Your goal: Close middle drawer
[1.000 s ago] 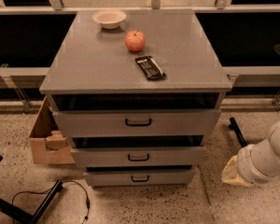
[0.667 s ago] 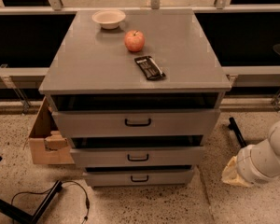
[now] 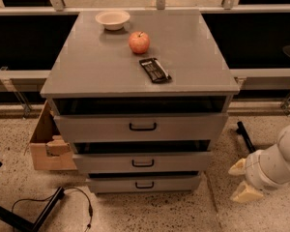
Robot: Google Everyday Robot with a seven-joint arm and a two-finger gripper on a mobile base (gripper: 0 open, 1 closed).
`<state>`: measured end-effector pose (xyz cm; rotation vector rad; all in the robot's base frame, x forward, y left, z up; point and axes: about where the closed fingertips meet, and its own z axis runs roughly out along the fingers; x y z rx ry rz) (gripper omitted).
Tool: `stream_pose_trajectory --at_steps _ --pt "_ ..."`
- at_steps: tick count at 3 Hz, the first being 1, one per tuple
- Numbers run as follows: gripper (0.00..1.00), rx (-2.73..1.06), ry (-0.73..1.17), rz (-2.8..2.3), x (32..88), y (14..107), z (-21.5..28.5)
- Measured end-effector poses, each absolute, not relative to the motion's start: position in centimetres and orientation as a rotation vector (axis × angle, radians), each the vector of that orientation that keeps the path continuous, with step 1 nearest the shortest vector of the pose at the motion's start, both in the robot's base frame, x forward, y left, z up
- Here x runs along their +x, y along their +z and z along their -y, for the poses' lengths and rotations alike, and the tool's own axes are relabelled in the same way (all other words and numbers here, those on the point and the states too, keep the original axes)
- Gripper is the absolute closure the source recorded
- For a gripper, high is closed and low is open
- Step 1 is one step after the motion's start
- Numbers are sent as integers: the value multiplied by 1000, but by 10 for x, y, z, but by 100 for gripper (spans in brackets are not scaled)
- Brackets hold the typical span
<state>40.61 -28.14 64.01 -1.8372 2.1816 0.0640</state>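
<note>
The middle drawer (image 3: 183, 161) is the grey front of in-between width on the grey cabinet (image 3: 87, 76), with a small black loop handle (image 3: 143, 163). It stands pulled out a little, with a dark gap above its front. The top drawer (image 3: 96, 127) and bottom drawer (image 3: 111, 183) also stick out slightly. My gripper (image 3: 239, 180) is low at the right, beside the cabinet's lower right corner and apart from it. Its two cream fingers (image 3: 245, 193) stand apart and hold nothing.
On the cabinet top lie a white bowl (image 3: 112, 19), a red apple (image 3: 139, 42) and a dark snack bar (image 3: 154, 69). A cardboard box (image 3: 44, 144) stands on the floor at the left. A black cable (image 3: 72, 197) and a black base leg (image 3: 19, 216) lie at front left.
</note>
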Motion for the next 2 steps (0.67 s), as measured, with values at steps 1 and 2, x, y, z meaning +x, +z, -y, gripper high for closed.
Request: stream_pose_trajectory --at_steps 1,2 --pt "0 -1839 64 -2181 406 640 281" --pt "0 -1839 64 -2181 406 640 281"
